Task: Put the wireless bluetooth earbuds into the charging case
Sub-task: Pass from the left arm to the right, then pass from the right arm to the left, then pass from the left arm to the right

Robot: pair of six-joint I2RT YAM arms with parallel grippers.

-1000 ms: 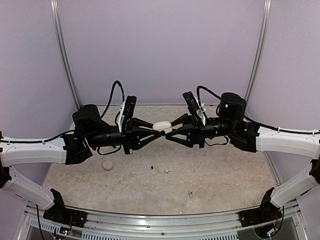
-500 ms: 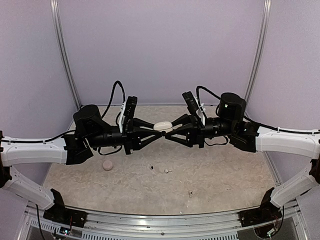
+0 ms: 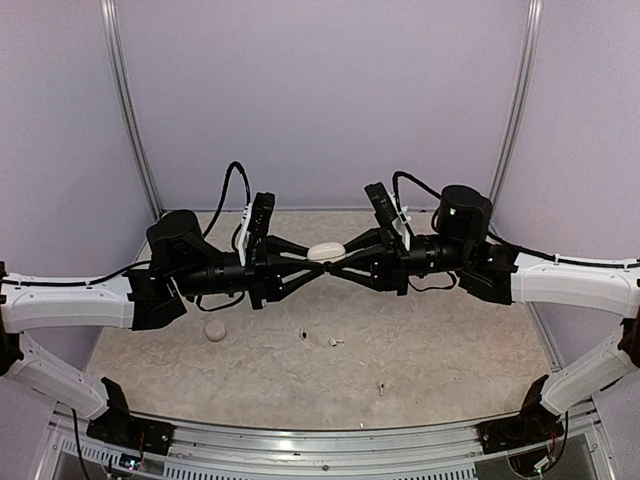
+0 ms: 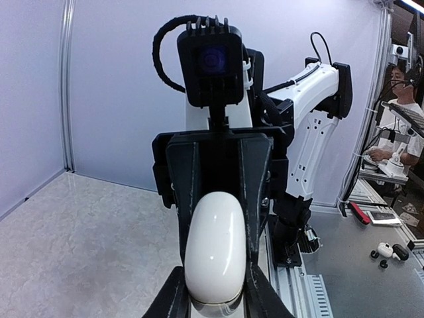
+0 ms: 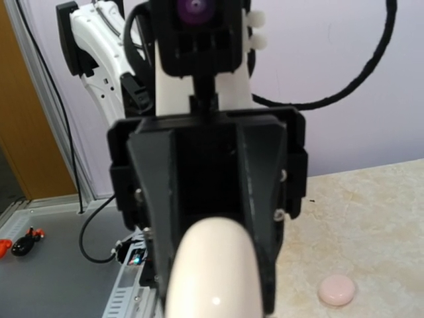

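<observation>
A white pebble-shaped charging case (image 3: 326,251) is held in mid-air between both arms, above the table's middle. My left gripper (image 3: 318,258) is shut on its left end, and the case (image 4: 215,255) fills its jaws in the left wrist view. My right gripper (image 3: 336,258) has closed on the right end, its fingers (image 4: 254,192) flanking the case. The case (image 5: 212,271) is blurred and close in the right wrist view. Three tiny pale earbuds lie on the table below: one (image 3: 303,335), one (image 3: 334,342), one (image 3: 381,386).
A second round pinkish case (image 3: 215,329) lies on the table at the left, also in the right wrist view (image 5: 336,290). Purple walls enclose the marbled table (image 3: 450,350) on three sides. A metal rail (image 3: 320,440) runs along the near edge.
My right gripper's fingers, spread wide a second ago, have closed in on the right end of the case. The left gripper and the case have stayed in place.
</observation>
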